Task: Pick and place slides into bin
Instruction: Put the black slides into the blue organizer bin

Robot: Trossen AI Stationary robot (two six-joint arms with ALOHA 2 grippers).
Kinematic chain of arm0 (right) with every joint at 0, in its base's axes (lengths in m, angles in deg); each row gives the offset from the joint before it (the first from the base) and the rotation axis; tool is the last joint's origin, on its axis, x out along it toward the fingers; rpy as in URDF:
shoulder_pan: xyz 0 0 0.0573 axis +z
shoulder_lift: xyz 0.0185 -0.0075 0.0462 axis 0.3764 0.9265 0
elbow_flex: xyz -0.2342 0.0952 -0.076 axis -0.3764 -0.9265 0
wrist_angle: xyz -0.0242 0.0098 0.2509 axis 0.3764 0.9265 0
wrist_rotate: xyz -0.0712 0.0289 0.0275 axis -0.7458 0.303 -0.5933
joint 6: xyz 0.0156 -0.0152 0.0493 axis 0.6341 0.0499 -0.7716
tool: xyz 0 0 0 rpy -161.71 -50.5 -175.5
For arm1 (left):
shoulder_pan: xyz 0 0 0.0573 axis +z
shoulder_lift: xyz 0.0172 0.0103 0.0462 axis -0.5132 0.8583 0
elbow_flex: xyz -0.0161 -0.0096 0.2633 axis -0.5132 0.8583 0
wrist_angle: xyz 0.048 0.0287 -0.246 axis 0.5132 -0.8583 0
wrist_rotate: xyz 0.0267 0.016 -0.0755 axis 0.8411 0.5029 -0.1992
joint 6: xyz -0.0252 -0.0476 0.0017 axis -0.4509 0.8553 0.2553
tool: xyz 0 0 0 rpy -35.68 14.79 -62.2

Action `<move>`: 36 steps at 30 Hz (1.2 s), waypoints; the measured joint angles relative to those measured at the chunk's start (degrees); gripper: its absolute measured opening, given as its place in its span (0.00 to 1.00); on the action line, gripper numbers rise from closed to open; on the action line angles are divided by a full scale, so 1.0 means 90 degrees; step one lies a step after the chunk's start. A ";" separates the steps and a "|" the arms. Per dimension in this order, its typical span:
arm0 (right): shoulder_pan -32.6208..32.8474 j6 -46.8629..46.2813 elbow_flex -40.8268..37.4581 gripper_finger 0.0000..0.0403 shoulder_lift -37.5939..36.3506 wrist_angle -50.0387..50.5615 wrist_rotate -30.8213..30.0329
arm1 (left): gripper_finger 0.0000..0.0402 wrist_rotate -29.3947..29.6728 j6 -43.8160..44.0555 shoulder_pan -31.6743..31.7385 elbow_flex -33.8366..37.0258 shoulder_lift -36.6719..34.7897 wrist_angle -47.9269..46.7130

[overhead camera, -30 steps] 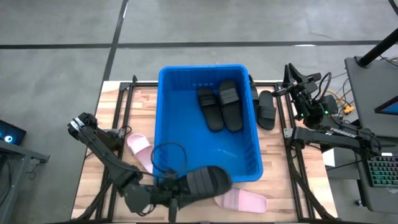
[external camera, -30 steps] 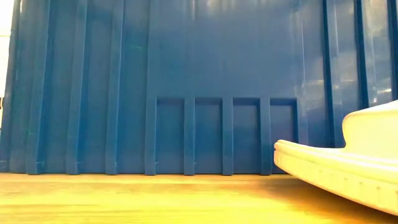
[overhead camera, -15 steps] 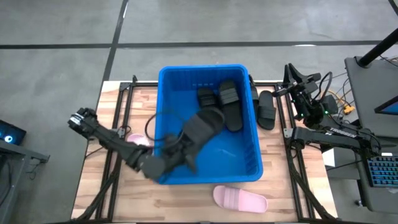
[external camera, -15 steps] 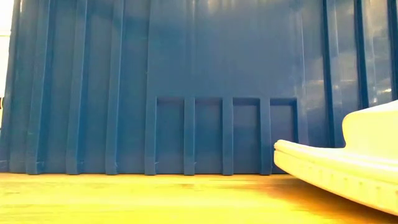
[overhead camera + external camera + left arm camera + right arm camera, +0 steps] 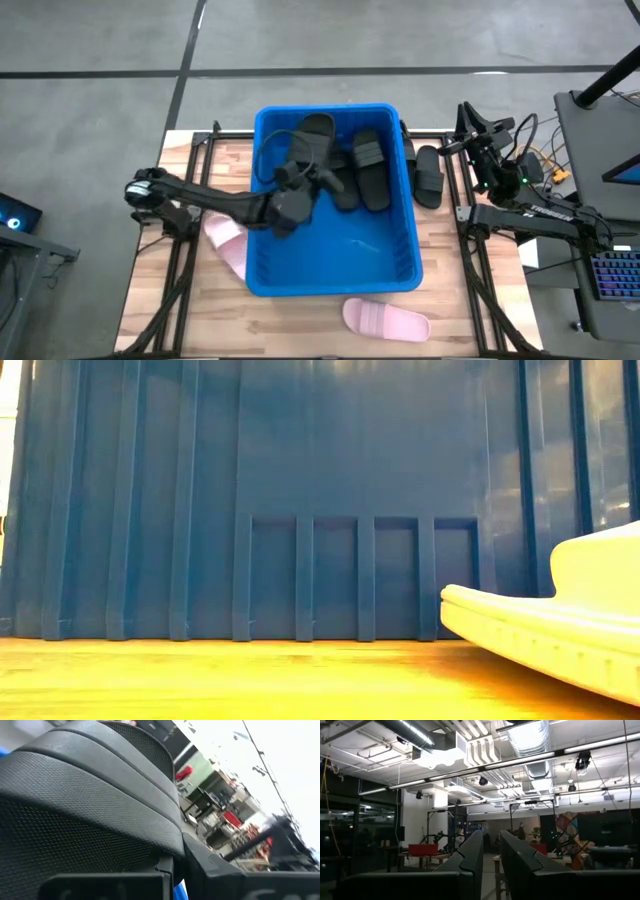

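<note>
**Slide count: third black slide over the bin**

Moved: left gripper point(image 5: 305, 172) now carries a matte black ribbed-strap slide point(image 5: 312, 140), pinched, over the bright blue plastic bin point(image 5: 330, 272)'s far end. Binned: two black slides point(image 5: 358, 170). Outstanding, left to right: pink slide point(image 5: 226, 242), pink slide point(image 5: 386, 320), black slide point(image 5: 428, 175), black slide. Right gripper point(image 5: 491, 851) nearly closed, parked, empty.

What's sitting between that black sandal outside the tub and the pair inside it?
The bin's right wall and another black slide separate the outside black slide from the pair, in the high view.
</note>
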 joint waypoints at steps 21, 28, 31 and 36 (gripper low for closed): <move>0.0000 -0.0481 0.0000 0.14 0.0000 0.0007 0.0000 | 0.00 0.0103 0.2791 0.1273 0.0034 0.1663 -0.0090; 0.0000 -0.0481 0.0000 0.14 0.0000 0.0011 0.0000 | 0.00 0.0130 0.2948 0.1422 0.0352 0.1660 -0.0268; 0.0000 -0.0476 0.0000 0.14 0.0000 0.0023 -0.0002 | 0.00 -0.0266 0.3887 0.1413 0.0423 0.1643 -0.0401; 0.0000 -0.0446 0.0000 0.14 0.0000 0.0065 0.0000 | 0.00 -0.0586 0.5120 0.1418 0.0398 0.1624 -0.1608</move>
